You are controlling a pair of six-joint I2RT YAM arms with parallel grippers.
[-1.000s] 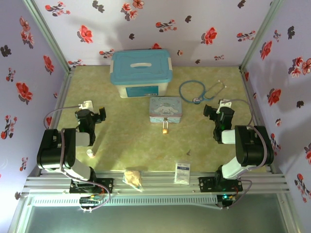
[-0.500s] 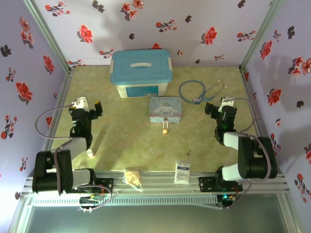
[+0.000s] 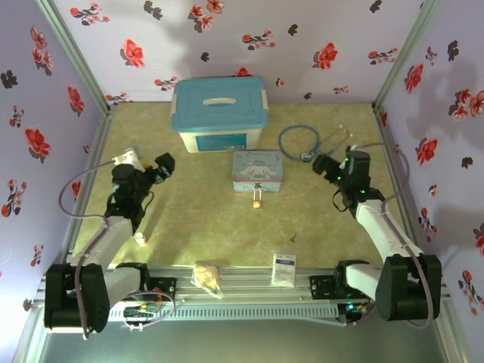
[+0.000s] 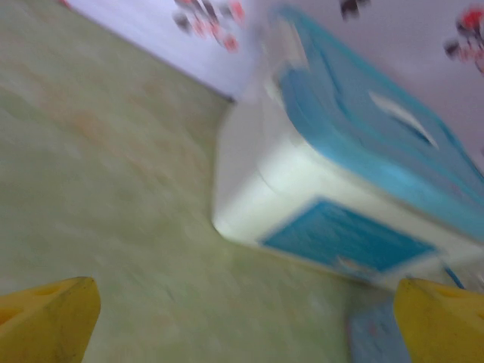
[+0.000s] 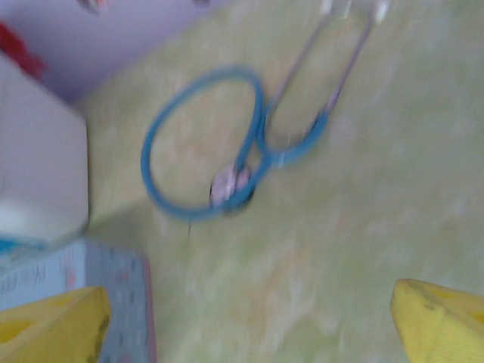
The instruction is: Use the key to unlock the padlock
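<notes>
- Top external: padlock [image 3: 258,201] at the cartoon tin's [image 3: 257,169] six o'clock.
- Key [image 3: 294,237] at padlock's four o'clock, apart.
- Left gripper [image 3: 160,169], right gripper [image 3: 325,169]: spread wide, holding nothing.

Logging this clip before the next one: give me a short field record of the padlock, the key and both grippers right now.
padlock: on the table, at the near edge of the pastel tin
key: lying on the table, nearer the arms than the padlock, apart from both grippers
left gripper: open, empty, left of the tin
right gripper: open, empty, beside the stethoscope
progress: key not yet picked up
</notes>
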